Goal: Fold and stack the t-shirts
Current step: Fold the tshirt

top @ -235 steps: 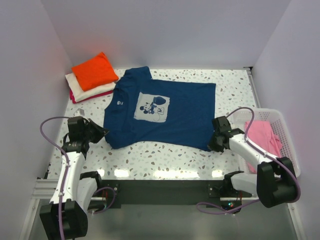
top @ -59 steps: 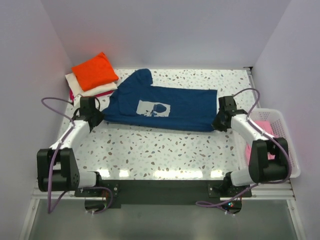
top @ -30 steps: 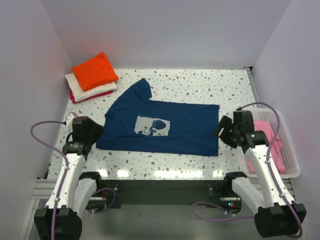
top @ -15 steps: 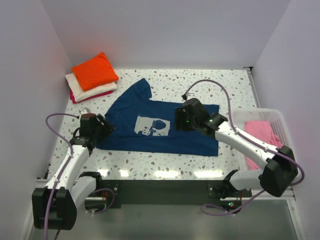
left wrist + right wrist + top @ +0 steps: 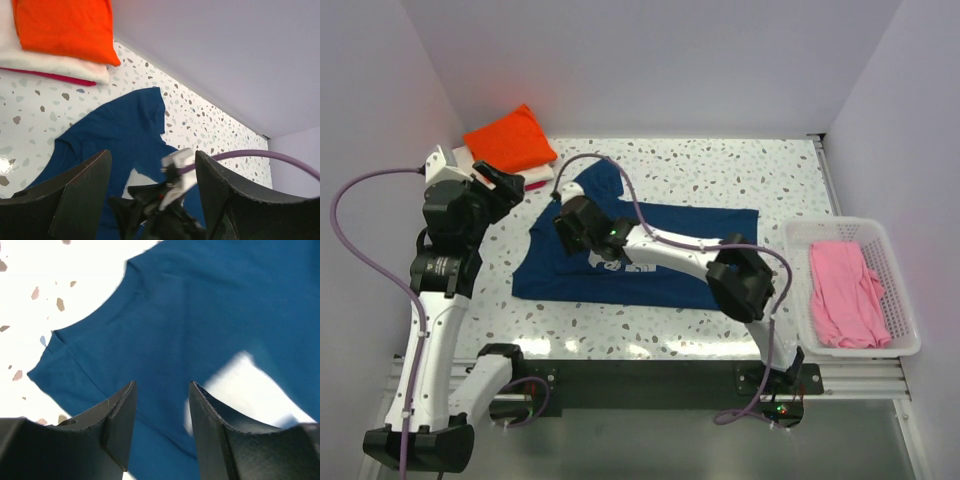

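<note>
1 navy t-shirt (image 5: 700, 245) lies just beneath the right hand (image 5: 161, 390).

A white slotted plastic basket (image 5: 865, 352) sits at the right edge of the white speckled terrazzo tabletop (image 5: 720, 165). Plain pale lilac walls (image 5: 650, 60) close in the table behind and on both sides.

The navy tee (image 5: 705, 222) is lying half-folded in the middle. Orange (image 5: 60, 25), cream (image 5: 50, 64) and magenta (image 5: 60, 77) tees are sitting stacked far-left, and the pink tee (image 5: 845, 290) is lying crumpled at right.
</note>
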